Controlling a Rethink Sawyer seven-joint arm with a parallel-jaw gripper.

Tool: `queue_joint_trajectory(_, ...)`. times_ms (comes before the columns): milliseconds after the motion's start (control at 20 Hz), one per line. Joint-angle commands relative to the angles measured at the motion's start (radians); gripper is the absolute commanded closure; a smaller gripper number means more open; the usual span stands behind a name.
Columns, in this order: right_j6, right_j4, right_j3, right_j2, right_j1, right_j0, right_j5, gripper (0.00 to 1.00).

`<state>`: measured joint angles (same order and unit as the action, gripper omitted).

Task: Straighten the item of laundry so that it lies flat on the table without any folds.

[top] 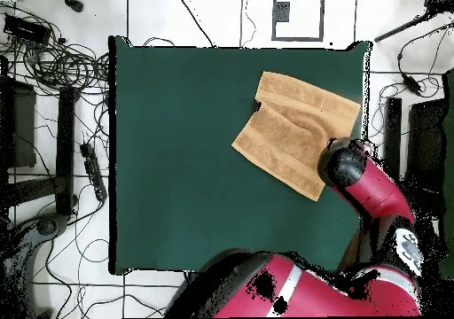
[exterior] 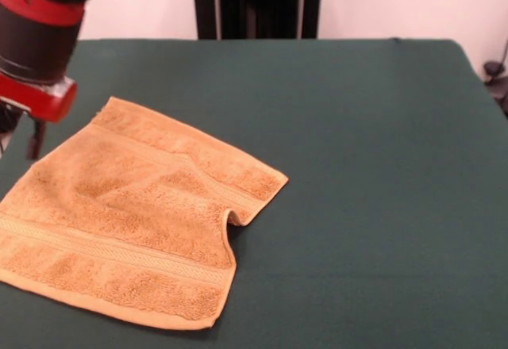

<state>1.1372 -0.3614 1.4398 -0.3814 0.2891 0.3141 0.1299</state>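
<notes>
The orange-tan towel (exterior: 119, 206) lies on the dark green table (exterior: 357, 166) at the front view's left. Its far strip lies unfolded beyond a border band, and a small notch shows on its right edge. A ridge runs across its middle. My gripper (exterior: 20, 136) hangs under the red and black arm at the left edge, just beyond the towel's far left corner, mostly cut off. In the overhead view the towel (top: 293, 129) lies near the table's (top: 195, 156) upper right, and the arm's end (top: 344, 167) covers the middle of its right edge.
The black pedestal (exterior: 254, 4) stands behind the table's far edge. In the overhead view, cables (top: 62, 67) and black equipment (top: 22, 120) lie on the floor to the left. The towel lies close to the table's right edge (top: 365, 94).
</notes>
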Motion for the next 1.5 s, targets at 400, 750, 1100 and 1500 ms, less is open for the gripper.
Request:
queue_joint_trajectory(400,0.359,-0.141,0.037,-0.024,-0.112,-0.106,-0.138,0.0)
queue_joint_trajectory(750,0.345,-0.204,0.027,-0.004,-0.143,-0.108,-0.167,0.0)
queue_joint_trajectory(1100,0.315,-0.228,0.002,0.009,-0.175,-0.103,-0.2,0.0)
queue_joint_trajectory(1500,0.236,-0.226,-0.084,-0.01,-0.257,-0.071,-0.131,0.0)
